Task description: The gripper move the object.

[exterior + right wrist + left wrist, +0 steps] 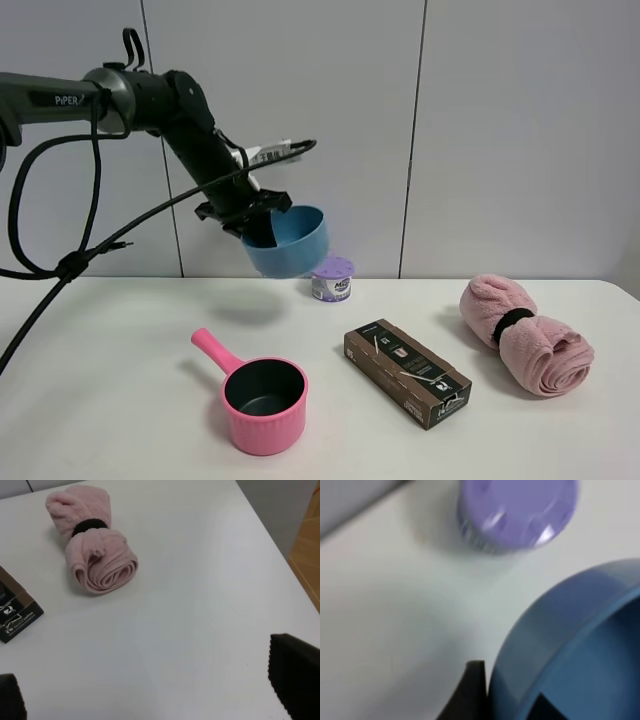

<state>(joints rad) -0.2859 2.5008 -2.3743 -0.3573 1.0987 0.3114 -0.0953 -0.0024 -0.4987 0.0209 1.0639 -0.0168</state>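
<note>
The blue bowl (296, 243) hangs tilted in the air above the back middle of the white table (110, 400), its opening facing up and left. My left gripper (266, 212), a black claw on the dark "PiPER" arm, is shut on the bowl's rim. In the left wrist view the bowl (570, 645) fills the lower right, with one black finger (470, 695) outside its wall and one inside. My right gripper (150, 685) is open and empty over bare table; it does not show in the exterior view.
A purple lidded tub (332, 279) stands just below and right of the bowl, also in the left wrist view (517, 512). A pink saucepan (262, 400) sits front centre, a brown box (407, 372) beside it, a rolled pink towel (525, 335) at right.
</note>
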